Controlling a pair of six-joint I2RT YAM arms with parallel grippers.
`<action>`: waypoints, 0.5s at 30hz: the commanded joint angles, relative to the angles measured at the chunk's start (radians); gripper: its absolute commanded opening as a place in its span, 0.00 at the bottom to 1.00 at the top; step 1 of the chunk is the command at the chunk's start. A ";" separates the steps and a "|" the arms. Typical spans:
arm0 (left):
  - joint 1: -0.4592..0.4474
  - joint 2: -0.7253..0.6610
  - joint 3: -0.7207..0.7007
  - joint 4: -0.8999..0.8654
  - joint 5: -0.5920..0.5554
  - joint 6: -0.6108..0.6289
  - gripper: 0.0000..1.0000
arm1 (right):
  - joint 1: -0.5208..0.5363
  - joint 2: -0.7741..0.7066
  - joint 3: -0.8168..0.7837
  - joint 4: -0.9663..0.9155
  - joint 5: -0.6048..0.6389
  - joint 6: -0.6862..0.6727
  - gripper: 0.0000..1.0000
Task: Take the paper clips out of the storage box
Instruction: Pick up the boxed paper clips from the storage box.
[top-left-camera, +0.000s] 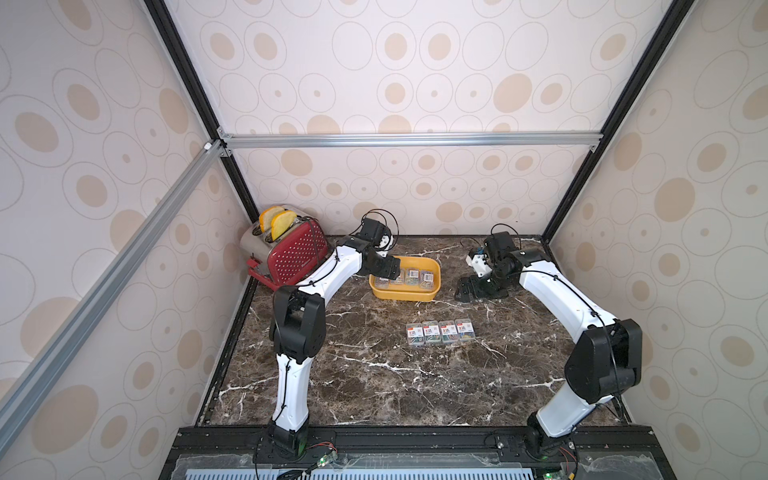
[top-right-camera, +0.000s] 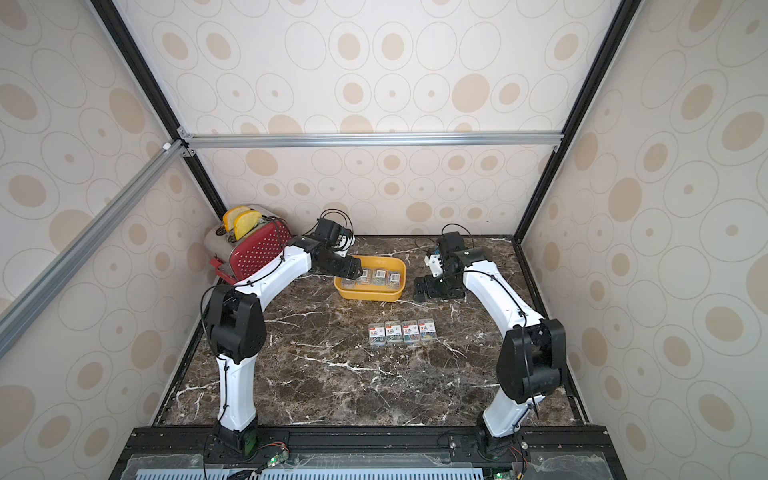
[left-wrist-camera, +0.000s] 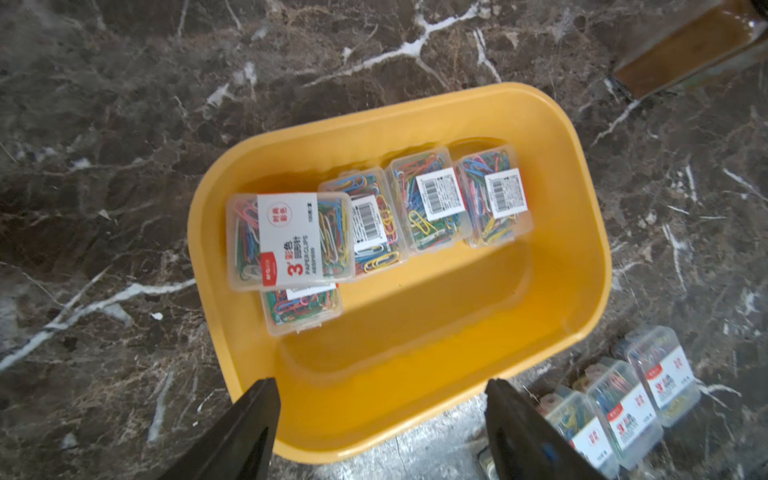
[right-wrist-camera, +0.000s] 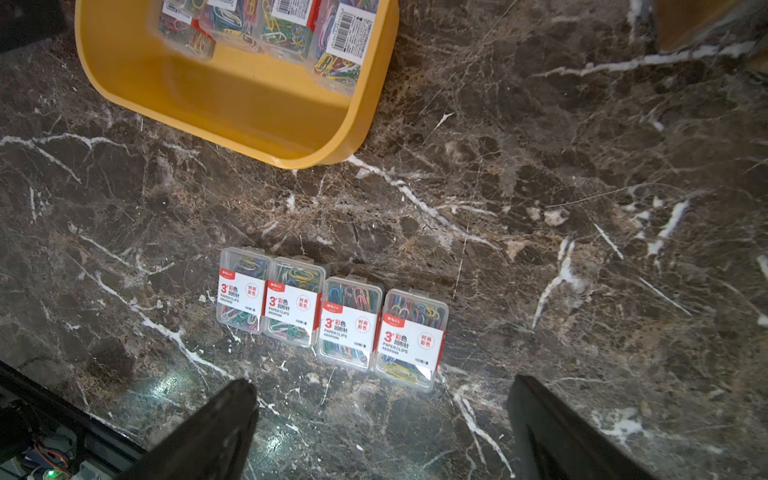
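The yellow storage box (top-left-camera: 405, 296) (top-right-camera: 370, 296) stands at the back middle of the marble table. Several clear boxes of paper clips (left-wrist-camera: 428, 199) lie in its far half, one with its red-and-white label up (left-wrist-camera: 291, 241) resting on another. My left gripper (left-wrist-camera: 382, 386) (top-left-camera: 392, 274) hovers open over the box's left end with nothing between its fingers. Several more paper clip boxes (top-left-camera: 440, 331) (right-wrist-camera: 332, 320) lie in a row on the table in front of the storage box (right-wrist-camera: 232, 104). My right gripper (right-wrist-camera: 382, 384) (top-left-camera: 463, 291) is open and empty, to the right of the storage box.
A red toaster (top-left-camera: 293, 253) with two bread slices stands in the back left corner, just behind my left arm. Patterned walls close in the table on three sides. A black rail (top-left-camera: 415, 436) carrying both arm bases runs along the front edge.
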 joint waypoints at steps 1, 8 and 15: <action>-0.014 0.053 0.070 0.007 -0.087 0.040 0.83 | 0.002 -0.030 0.019 -0.005 -0.022 -0.021 1.00; -0.049 0.145 0.184 -0.007 -0.215 0.048 0.89 | 0.002 -0.107 -0.043 0.051 -0.127 0.014 1.00; -0.055 0.240 0.307 -0.044 -0.269 0.058 0.90 | 0.002 -0.113 -0.022 0.022 -0.110 -0.006 1.00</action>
